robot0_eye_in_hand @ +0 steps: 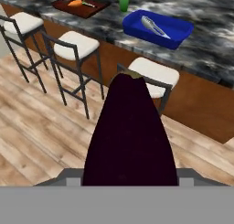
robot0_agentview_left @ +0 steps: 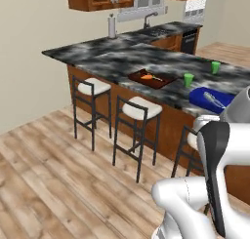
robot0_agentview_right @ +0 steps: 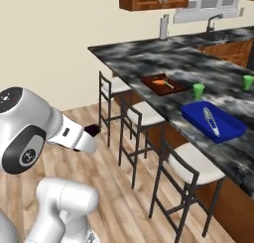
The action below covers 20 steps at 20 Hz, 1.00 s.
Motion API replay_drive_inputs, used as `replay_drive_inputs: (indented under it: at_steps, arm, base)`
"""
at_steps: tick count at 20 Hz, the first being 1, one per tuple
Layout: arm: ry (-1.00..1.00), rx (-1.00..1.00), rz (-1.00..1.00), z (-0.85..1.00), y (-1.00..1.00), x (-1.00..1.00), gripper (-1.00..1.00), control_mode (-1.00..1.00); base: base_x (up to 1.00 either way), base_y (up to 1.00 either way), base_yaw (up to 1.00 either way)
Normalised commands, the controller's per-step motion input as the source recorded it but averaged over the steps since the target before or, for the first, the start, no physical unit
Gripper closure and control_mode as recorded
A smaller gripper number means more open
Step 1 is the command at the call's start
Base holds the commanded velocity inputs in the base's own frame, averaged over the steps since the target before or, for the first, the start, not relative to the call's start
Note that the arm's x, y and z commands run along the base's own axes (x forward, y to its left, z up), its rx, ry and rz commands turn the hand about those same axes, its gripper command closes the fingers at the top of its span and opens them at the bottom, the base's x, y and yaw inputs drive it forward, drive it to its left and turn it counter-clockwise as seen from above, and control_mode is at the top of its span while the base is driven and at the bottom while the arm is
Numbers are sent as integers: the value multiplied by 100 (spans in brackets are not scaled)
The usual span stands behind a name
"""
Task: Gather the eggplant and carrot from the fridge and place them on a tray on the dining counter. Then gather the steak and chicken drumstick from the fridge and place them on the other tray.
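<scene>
In the hand view the dark purple eggplant [robot0_eye_in_hand: 130, 136] stands up between my jaws and hides the fingertips. My gripper [robot0_agentview_right: 91, 134] is shut on it, over the wood floor left of the stools. On the dining counter [robot0_agentview_left: 97, 55] the brown wooden tray [robot0_agentview_left: 163, 82] holds the orange carrot [robot0_agentview_left: 146, 77]. Ahead of the hand I see the same tray [robot0_eye_in_hand: 64, 6] and carrot [robot0_eye_in_hand: 75, 2] at top left. To the right lies the blue tray [robot0_eye_in_hand: 137, 26], the other tray [robot0_agentview_right: 198, 115], with silver tongs inside. The fridge, steak and chicken drumstick are out of view.
Three white-cushioned stools [robot0_agentview_left: 93, 87] [robot0_agentview_left: 141, 108] [robot0_agentview_right: 196, 162] line the counter's near side between me and the trays. Two green cups [robot0_agentview_left: 188, 79] [robot0_agentview_left: 215, 66] stand behind the trays. A sink faucet [robot0_agentview_left: 149, 18] is at the far end.
</scene>
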Motion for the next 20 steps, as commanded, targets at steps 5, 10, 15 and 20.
replay_drive_inputs:
  at_steps: [5, 10, 15, 20]
  arm:
    - [0, 0, 0, 0, 0, 0, 100, 100]
    - [0, 0, 0, 0, 0, 0, 100, 100]
    - [0, 0, 0, 0, 0, 0, 100, 100]
    - [0, 0, 0, 0, 0, 0, 100, 100]
  base:
    - [85, 64, -29]
    - [77, 75, -32]
    - [79, 70, -32]
    - [79, 54, -32]
